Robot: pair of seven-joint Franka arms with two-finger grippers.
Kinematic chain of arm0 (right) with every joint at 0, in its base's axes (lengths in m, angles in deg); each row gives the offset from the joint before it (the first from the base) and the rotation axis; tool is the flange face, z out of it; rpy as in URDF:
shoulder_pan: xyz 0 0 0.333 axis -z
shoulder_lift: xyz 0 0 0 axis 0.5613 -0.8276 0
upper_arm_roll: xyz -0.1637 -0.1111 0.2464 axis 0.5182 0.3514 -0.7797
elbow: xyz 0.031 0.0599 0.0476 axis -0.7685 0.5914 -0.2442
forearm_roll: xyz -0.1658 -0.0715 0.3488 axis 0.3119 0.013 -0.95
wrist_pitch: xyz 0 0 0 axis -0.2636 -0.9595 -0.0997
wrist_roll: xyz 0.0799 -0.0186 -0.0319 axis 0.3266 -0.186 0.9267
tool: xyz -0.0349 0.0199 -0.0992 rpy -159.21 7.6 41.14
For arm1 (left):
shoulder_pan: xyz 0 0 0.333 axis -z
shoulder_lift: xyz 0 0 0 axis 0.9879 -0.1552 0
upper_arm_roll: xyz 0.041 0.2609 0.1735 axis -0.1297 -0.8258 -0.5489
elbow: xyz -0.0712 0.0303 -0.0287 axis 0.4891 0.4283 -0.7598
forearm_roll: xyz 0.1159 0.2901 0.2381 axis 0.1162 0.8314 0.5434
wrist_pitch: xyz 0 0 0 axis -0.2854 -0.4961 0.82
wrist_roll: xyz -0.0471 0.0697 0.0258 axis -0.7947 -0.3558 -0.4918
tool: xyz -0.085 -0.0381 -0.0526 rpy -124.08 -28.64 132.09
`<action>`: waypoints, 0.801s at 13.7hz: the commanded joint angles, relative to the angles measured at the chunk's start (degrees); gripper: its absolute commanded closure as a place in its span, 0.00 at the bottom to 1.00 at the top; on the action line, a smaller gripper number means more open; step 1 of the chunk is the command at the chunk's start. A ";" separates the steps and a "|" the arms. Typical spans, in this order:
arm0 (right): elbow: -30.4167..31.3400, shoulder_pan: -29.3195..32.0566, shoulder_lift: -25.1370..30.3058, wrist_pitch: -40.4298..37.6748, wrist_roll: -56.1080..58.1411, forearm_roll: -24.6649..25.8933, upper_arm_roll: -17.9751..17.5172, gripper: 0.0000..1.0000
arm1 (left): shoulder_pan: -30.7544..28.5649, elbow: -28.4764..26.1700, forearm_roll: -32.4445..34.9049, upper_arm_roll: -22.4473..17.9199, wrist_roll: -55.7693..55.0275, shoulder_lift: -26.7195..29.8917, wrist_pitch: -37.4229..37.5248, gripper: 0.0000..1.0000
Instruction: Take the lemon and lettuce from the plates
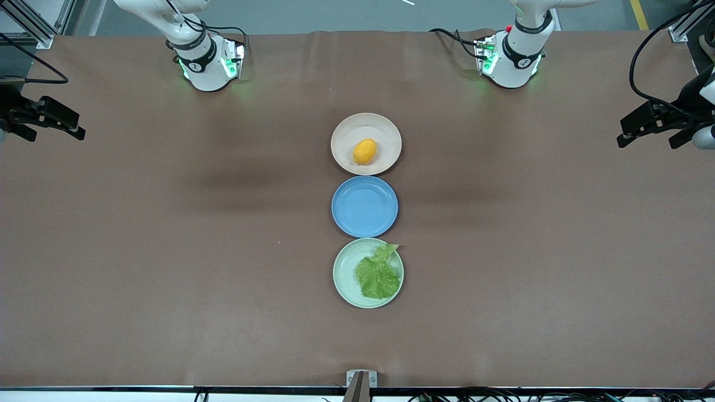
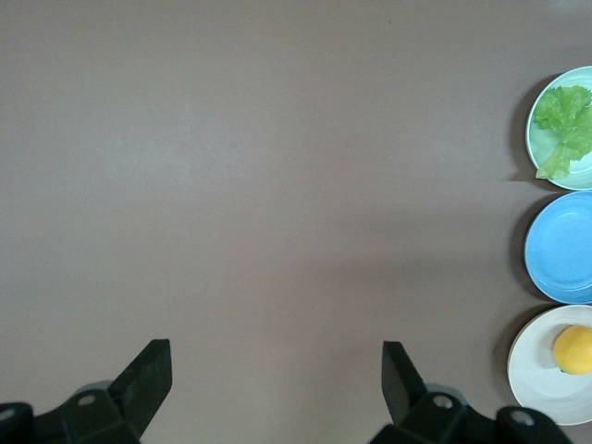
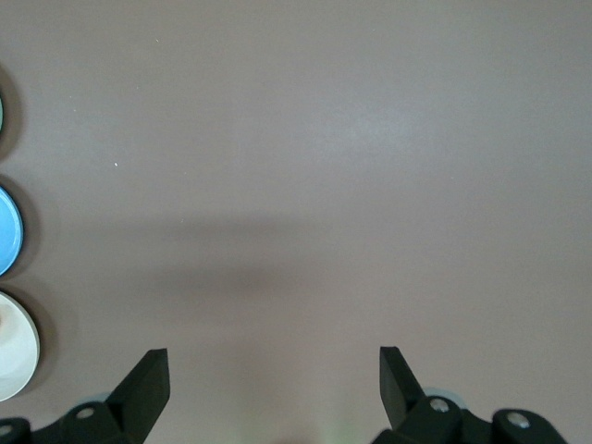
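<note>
The lemon (image 1: 365,151) lies on the beige plate (image 1: 346,131), the plate closest to the robot bases. The lettuce (image 1: 380,273) lies on the mint green plate (image 1: 345,268), nearest the front camera. In the left wrist view the lemon (image 2: 574,350), beige plate (image 2: 536,370), lettuce (image 2: 566,125) and mint plate (image 2: 585,176) sit at the edge. My left gripper (image 1: 648,134) (image 2: 276,347) is open and empty, high over bare table at the left arm's end. My right gripper (image 1: 53,127) (image 3: 273,353) is open and empty over the right arm's end.
An empty blue plate (image 1: 364,206) lies between the beige and mint plates, all three in a row at the table's middle. The brown table (image 1: 167,251) spreads wide on both sides of the row. The right wrist view shows only the plates' rims, such as the beige one (image 3: 14,347).
</note>
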 commanded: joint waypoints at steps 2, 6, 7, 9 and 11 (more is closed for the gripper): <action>1.51 1.08 1.28 0.57 0.74 0.50 -0.64 0.00 | -0.04 1.02 0.41 0.11 0.46 -0.03 1.17 0.00; 1.51 1.08 1.28 0.49 0.66 0.94 -0.64 0.00 | -0.12 0.93 0.24 0.02 0.19 -0.12 1.17 0.00; 1.42 1.17 1.28 0.14 0.40 1.03 -0.64 0.00 | -0.12 0.85 0.23 0.02 0.02 -0.21 1.17 0.00; 1.16 1.08 0.93 0.31 0.04 1.03 -0.64 0.00 | 0.40 0.67 0.24 0.28 -0.25 -1.26 1.17 0.00; -1.29 1.26 -0.99 0.14 0.04 1.03 -0.64 0.00 | 2.32 0.76 0.23 1.07 -0.86 -3.54 1.17 0.00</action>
